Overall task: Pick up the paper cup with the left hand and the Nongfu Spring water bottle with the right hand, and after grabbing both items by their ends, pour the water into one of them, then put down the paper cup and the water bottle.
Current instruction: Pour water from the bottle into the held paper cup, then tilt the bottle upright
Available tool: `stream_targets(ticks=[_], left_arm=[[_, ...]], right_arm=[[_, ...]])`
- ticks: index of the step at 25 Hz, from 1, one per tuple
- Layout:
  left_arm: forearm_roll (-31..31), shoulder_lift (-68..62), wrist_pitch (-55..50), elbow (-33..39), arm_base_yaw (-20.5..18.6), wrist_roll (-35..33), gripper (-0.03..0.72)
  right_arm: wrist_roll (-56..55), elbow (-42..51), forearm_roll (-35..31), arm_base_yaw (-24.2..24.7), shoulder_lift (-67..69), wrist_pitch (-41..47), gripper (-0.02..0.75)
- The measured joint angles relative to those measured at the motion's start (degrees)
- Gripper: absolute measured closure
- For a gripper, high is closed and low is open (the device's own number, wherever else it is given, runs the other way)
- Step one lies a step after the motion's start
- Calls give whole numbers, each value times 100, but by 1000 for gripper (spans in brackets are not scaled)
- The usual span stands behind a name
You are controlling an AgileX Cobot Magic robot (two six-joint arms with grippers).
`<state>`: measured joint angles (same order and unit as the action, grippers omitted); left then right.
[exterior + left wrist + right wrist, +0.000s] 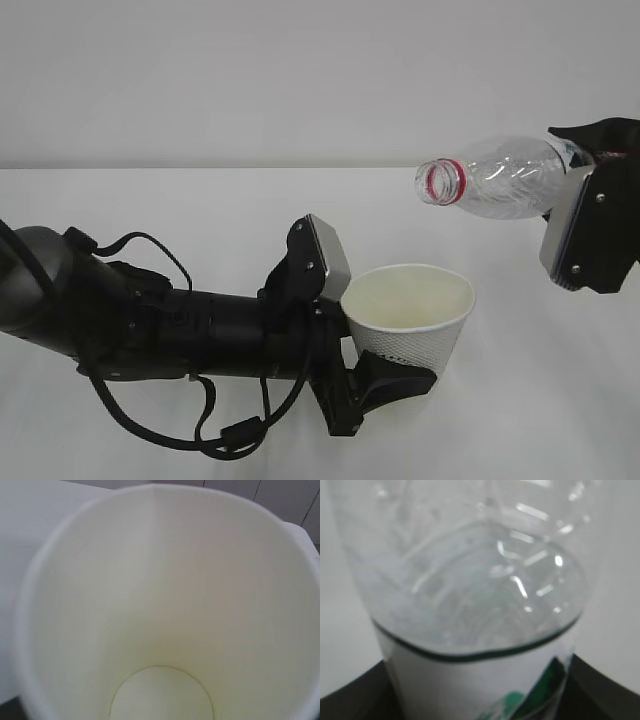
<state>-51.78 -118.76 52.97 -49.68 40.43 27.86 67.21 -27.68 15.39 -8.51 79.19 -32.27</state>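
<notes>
I hold the white tapered paper cup [412, 312] in my left hand [345, 330], the clear plastic Nongfu Spring water bottle [495, 177], clamped in my right hand [590, 215], lying near-level, its mouth above the rim.

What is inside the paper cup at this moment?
The paper cup looks empty: the left wrist view shows only its cream wall and dry round bottom. No stream falls from the tilted water bottle. The nearest part of the cup bottom is cut off by the picture edge.

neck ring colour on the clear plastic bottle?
Red, on the clear plastic water bottle's neck ring, just behind the open mouth. Clearest in the exterior view.
</notes>
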Motion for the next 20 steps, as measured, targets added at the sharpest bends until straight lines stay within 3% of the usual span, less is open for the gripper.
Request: stream_targets(ticks=[20], left_arm=[[0,0,0,0,0,0,181]], right_arm=[[637,0,-243,0,0,-213,223]])
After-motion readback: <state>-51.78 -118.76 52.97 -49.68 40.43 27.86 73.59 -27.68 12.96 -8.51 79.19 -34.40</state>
